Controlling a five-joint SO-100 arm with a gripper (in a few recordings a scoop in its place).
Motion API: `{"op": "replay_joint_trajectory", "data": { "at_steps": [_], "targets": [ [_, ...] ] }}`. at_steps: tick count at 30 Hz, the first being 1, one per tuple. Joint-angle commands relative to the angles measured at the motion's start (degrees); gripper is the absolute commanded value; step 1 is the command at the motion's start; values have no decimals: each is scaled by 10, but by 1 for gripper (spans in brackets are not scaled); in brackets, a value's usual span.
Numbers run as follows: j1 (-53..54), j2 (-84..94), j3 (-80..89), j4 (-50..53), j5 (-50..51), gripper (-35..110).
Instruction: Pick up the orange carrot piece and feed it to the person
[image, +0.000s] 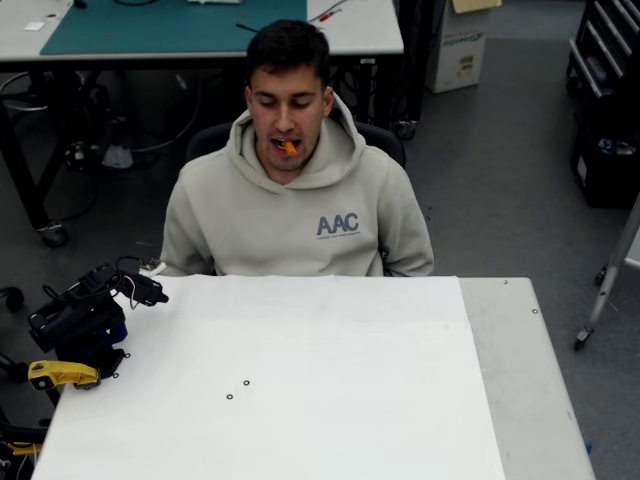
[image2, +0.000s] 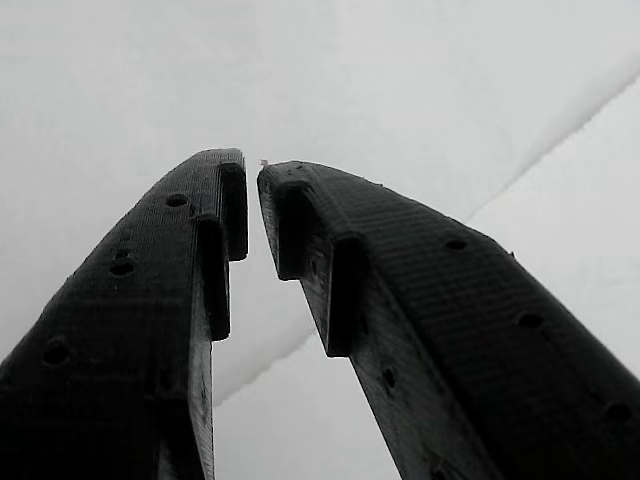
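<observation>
Overhead view places the small bright orange carrot piece between the lips of the person, who sits in a light beige-grey hooded sweatshirt with blue-grey letters, just behind the far edge of the white-covered table. My black arm is folded at the table's left edge, well apart from the person, with my black two-finger pincer pointing toward the middle of the table. A yellow clamp part sits at my base.

Wrist view shows my pincer nearly clenched, a thin gap left between the tips and nothing held; white cloth lies beyond them.

By my reading the feeding is done, since the carrot is at the mouth and I carry nothing. The step in hand looks like resting at the side. To do it well I would keep folded low at the table's edge, clear of the person's face.

Hard to make out: in the overhead view my fingers are tiny and dark. The person's hands are hidden behind the table edge.
</observation>
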Motion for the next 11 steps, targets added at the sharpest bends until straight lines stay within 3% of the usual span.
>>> {"op": "replay_joint_trajectory", "data": {
  "at_steps": [1, 11],
  "targets": [
    [-11, 11, -40, 3, -7, -2],
    [-6, 5, -40, 3, -7, -2]
  ]
}}
